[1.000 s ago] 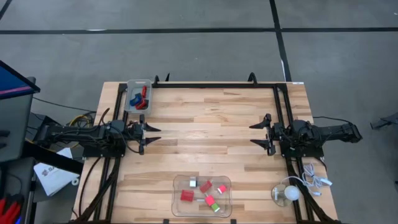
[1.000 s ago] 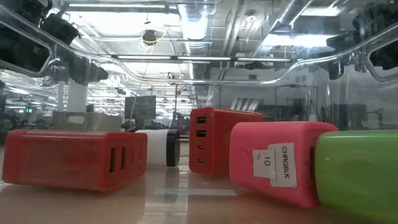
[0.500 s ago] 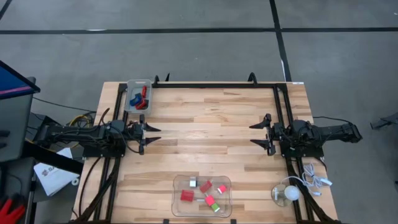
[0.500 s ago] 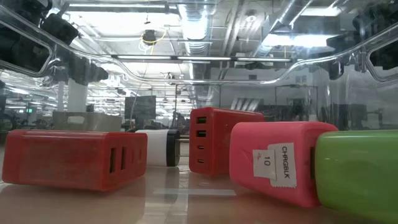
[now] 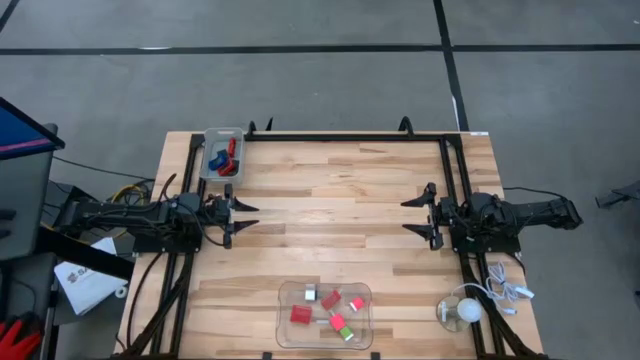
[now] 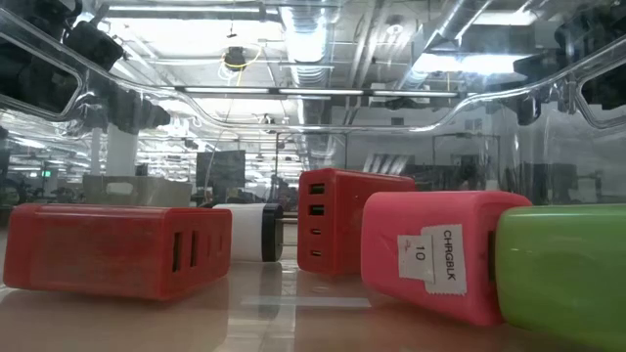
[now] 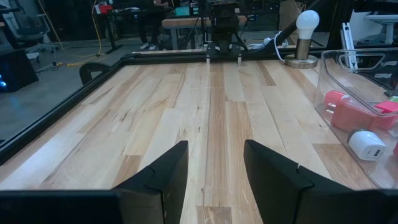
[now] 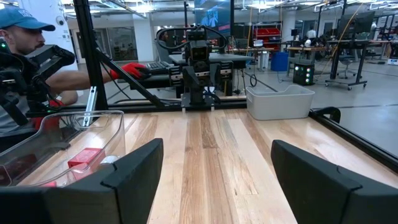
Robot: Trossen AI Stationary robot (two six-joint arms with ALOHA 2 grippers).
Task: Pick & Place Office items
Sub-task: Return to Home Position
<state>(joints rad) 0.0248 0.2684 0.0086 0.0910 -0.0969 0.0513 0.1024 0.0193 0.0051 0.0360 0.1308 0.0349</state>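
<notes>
Table: wooden table (image 5: 340, 200) in a black frame.
Left arm: left gripper (image 5: 243, 218) over the table's left side, pointing toward the centre; jaws partly open.
Right arm: right gripper (image 5: 415, 215) over the right side, facing the left one and well apart from it; jaws spread wide.
Bin: gray bin (image 5: 224, 131) at the table's top-left corner in the high view, just beside the left gripper; holds a blue piece (image 5: 217, 160) and red pieces (image 5: 232, 148).
Tray: clear tray (image 5: 362, 335) at the bottom edge, near the middle; holds the other office items.
Tray contents, low view: flat red charger (image 6: 98, 249) with ports on its end; white plug (image 6: 245, 244) with a dark tip; upright red charger (image 6: 342, 223); pink block (image 6: 391, 249); green block (image 6: 562, 274) just beside it.
Writing: white sticker (image 6: 437, 252) on the pink block reads "CHRGBLK" and "10".
Other: white bulb (image 5: 468, 312) with white cable (image 5: 505, 290) at the bottom-right corner.
Room: a person (image 8: 25, 68) in a blue cap beyond the table.
</notes>
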